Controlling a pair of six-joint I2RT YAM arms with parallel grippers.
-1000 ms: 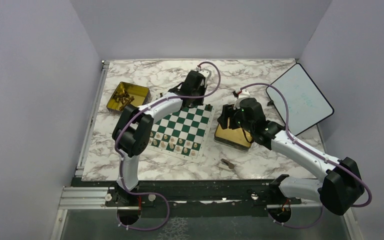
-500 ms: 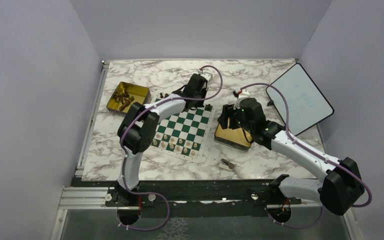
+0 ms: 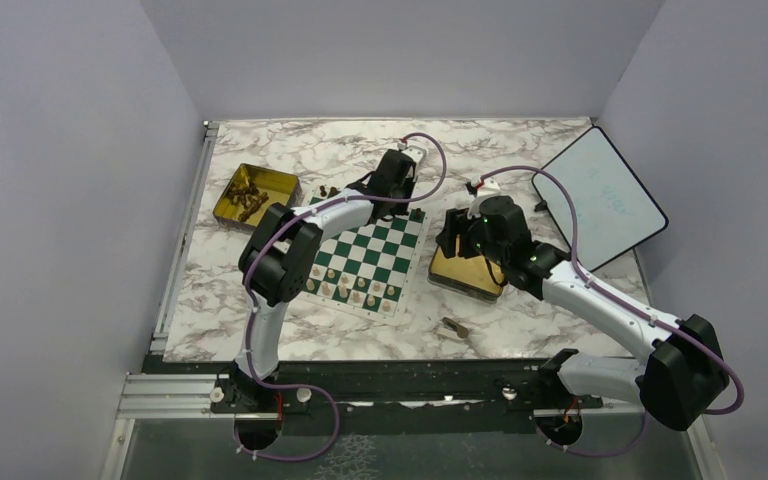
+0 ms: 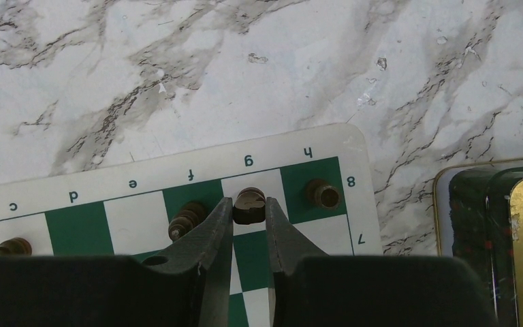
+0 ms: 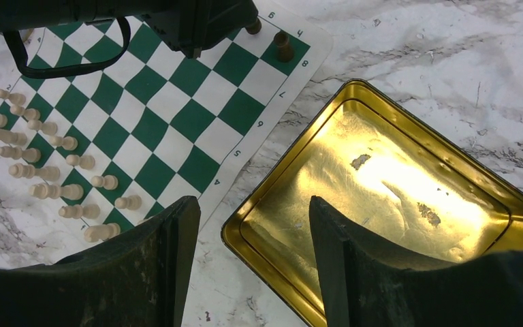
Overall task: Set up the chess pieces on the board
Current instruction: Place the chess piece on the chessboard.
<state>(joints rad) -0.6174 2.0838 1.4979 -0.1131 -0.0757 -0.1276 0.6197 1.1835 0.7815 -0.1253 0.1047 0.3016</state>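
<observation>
- Left arm (image 3: 280, 262) elbow has swung toward the right over the last second, and the left gripper (image 4: 248, 211) has settled at the far edge of the chessboard (image 3: 365, 255). The right arm shows no change.
- Nearest the arm bases, one loose dark piece (image 3: 453, 326) lies on the marble table (image 3: 520, 320). It is off the board, to the near left of the right gripper (image 5: 252, 204).
- Right gripper: the jaws stand wide apart and grip nothing. It hangs over the near-left corner of a gold tin (image 5: 381, 177), which sits just beside the board's right edge.
- Left of the right gripper, the pale pieces (image 5: 54, 167) stand in two rows along the near edge of the board.
- Left gripper: the jaws are closed to a narrow gap on a dark brown piece (image 4: 250, 199). This piece stands on the white g8 square, with one finger against each side of it.
- Just right of the left gripper, a dark corner piece (image 4: 323, 194) stands on the green h8 square, apart from the fingers.
- Just left of the left gripper, a dark f8 piece (image 4: 187, 219) occupies its green square.
- Far left of the left gripper and well apart from it, a second gold tin (image 3: 253, 193) holds dark pieces.
- Far right of the right gripper, a black-rimmed white tablet (image 3: 600, 200) lies at the table's right edge.
</observation>
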